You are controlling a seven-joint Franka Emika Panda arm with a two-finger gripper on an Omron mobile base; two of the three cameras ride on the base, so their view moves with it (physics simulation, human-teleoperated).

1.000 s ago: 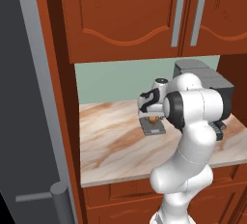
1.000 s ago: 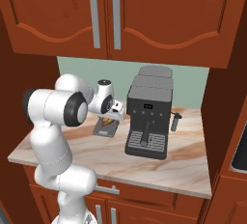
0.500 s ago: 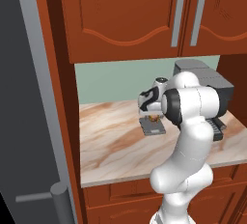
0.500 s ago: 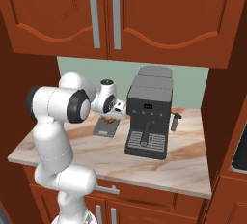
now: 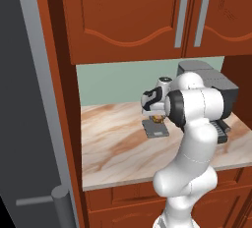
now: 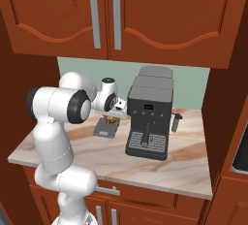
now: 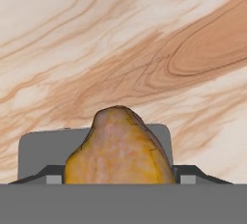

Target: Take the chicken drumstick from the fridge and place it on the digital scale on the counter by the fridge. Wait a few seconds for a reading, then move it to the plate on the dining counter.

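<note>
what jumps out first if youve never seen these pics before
The white arm bent over the marbled counter, its gripper holding a golden-orange chicken drumstick just above the flat grey digital scale. Next, the boxy dark grey coffee machine right of the scale, under red-brown wall cabinets.

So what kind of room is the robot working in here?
A kitchen, rendered rather than real by the look of it. Red-brown wooden cabinets hang over a marbled counter that carries a coffee machine, and the gripper holds a chicken drumstick just above a small grey digital scale.
</note>
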